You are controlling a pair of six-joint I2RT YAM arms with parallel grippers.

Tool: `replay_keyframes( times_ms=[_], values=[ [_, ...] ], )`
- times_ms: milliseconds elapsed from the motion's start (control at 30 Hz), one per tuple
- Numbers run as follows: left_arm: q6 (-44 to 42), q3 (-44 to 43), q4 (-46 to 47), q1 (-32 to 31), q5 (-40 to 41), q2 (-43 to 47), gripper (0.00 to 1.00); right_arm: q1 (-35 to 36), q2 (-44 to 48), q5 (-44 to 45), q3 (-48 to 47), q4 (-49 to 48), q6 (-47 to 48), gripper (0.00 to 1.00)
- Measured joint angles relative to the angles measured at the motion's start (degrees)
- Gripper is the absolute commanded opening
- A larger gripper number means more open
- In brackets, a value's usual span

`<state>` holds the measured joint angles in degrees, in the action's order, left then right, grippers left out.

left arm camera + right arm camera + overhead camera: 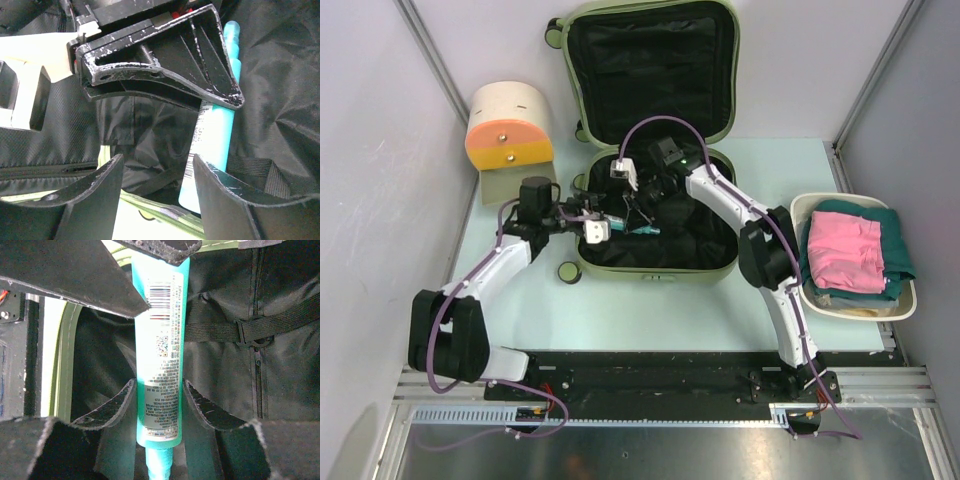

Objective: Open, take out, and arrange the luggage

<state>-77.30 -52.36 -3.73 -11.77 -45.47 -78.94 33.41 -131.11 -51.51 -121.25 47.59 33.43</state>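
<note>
- Table point(650, 318): bearing everything listed below.
- Luggage point(650, 268): lying open in the middle, with the lid leaning up against the back wall and the black lining showing. I am counting the opening as done. The lower half is looking nearly bare apart from my two arms, though folds may be hiding more.
- Basin point(912, 300): standing at the right edge and holding pink cloth point(845, 250) folded on green cloth point(895, 225). I am judging these as taken out and arranged.
- Drum point(508, 125): sitting at the back left, close beside the luggage and blocking nothing.
- Right gripper point(159, 386): clenching a teal tube point(160, 340) near its cap end, over the lining.
- Left gripper point(157, 160): hanging released with jaws wide. The tube is running just beside one finger, unpinched.
- Remaining: lifting the tube out and placing it.
- In the way: my own arms are crowding together inside the shell, and a strap point(280, 322) is crossing the lining beside the tube.
- Disc point(568, 271): a small round dark thing lying by the luggage's front-left corner. I cannot tell what it is.
</note>
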Motion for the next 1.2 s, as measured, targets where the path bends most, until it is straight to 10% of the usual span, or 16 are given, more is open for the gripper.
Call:
replay_keyframes(
  times_ms=[533,1200],
  values=[
    [18.8,-3.5,-1.5,3.5,-7.8,-0.3,0.75,-1.2,10.2,3.0,13.6,-5.2,14.9,0.00],
    [36.3,-5.6,-4.1,5.1,-13.6,-2.1,0.59,-1.4,17.6,3.0,23.7,-21.7,23.5,0.00]
  ],
)
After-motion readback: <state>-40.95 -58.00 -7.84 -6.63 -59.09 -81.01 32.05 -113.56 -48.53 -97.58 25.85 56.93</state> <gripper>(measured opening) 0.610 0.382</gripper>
